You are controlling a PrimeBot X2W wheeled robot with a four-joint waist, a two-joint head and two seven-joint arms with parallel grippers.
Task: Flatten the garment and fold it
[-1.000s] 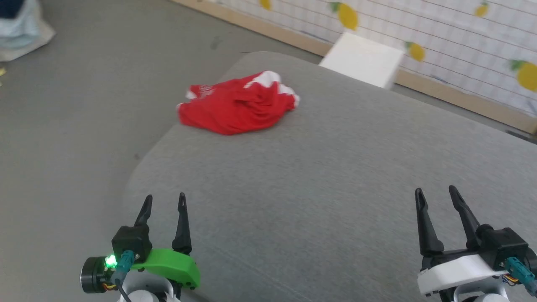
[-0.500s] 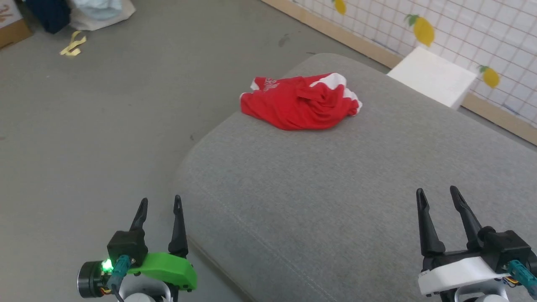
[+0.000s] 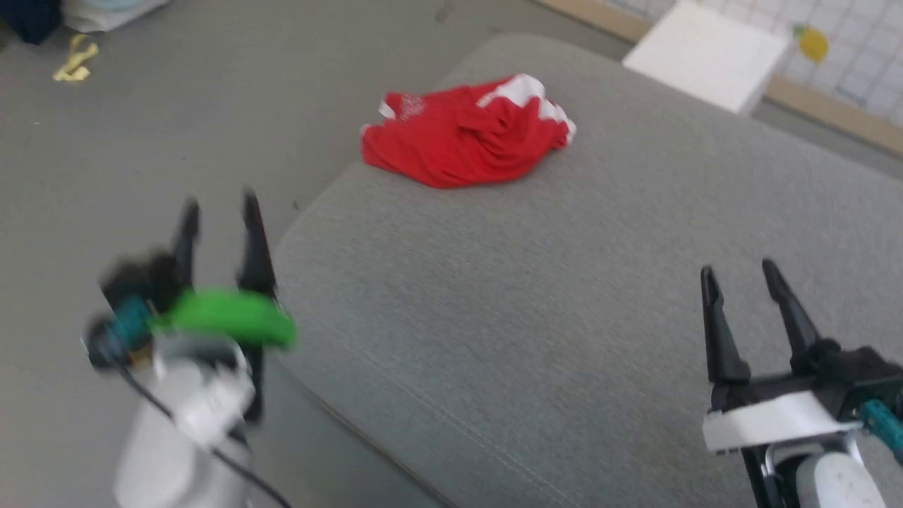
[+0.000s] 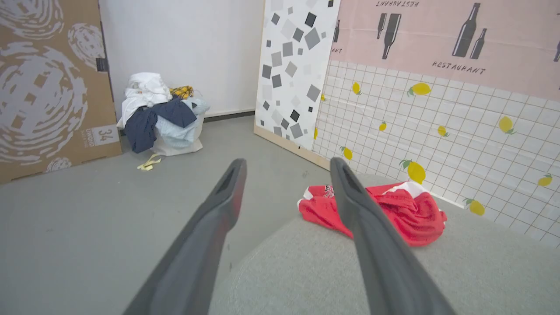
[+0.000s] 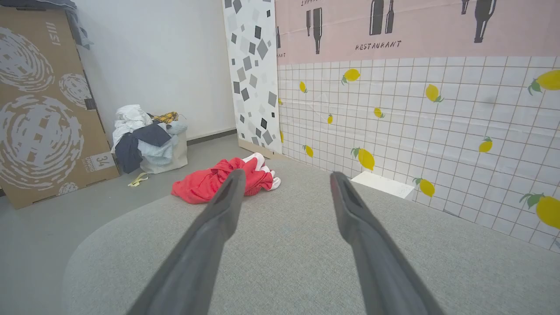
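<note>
The red garment [image 3: 462,134] lies crumpled in a heap with white patches near the far left corner of the grey padded surface [image 3: 578,296]. It also appears in the left wrist view [image 4: 393,214] and the right wrist view [image 5: 205,183]. My left gripper [image 3: 217,204], blurred, hovers open over the floor beside the surface's left edge, well short of the garment. My right gripper [image 3: 737,271] stands open above the near right part of the surface with nothing between its fingers.
A white block [image 3: 705,53] stands beyond the surface's far edge against the lemon-print tiled wall [image 5: 415,122]. A pile of clothes in a bag [image 4: 159,116] and a big cardboard box [image 4: 48,83] stand on the grey floor at the left.
The head camera has shifted, so the whole picture has slid. My left gripper has risen and moved forward, blurred with motion; the right gripper has moved a little at the same height. The garment lies as before.
</note>
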